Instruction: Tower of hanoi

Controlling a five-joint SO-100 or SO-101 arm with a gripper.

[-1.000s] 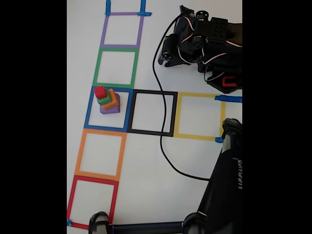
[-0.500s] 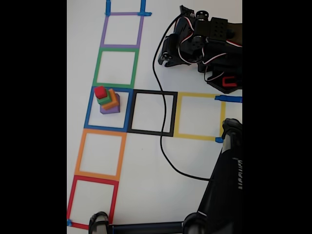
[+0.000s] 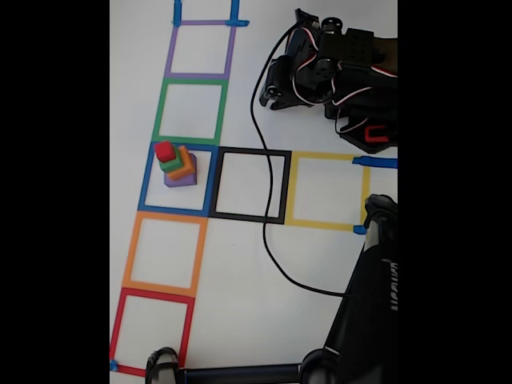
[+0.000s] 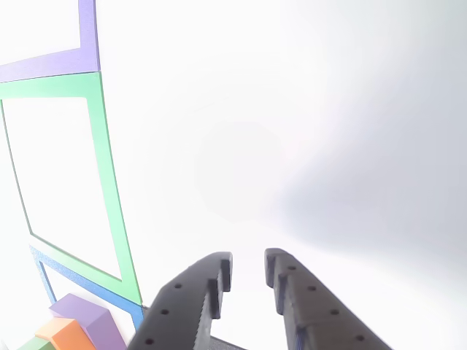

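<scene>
The tower of hanoi stands stacked inside the blue tape square [image 3: 178, 178] in the fixed view: the purple cube [image 3: 182, 179] at the bottom, then the orange cube [image 3: 185, 166], the green cube [image 3: 170, 165], and the red cube [image 3: 164, 150] on top. The stack steps a little to the left as it rises. The black arm [image 3: 336, 72] sits folded at the top right, far from the stack. In the other view my gripper [image 4: 248, 266] hovers over bare white table, open by a narrow gap and holding nothing. The purple cube [image 4: 91, 317] and orange cube [image 4: 67, 335] peek in at the lower left.
Purple, green, orange and red tape squares run in a column on the left; a black square [image 3: 250, 185] and a yellow square [image 3: 326, 190] extend to the right. A black cable [image 3: 264, 232] crosses the black square. A dark stand [image 3: 368, 304] fills the lower right.
</scene>
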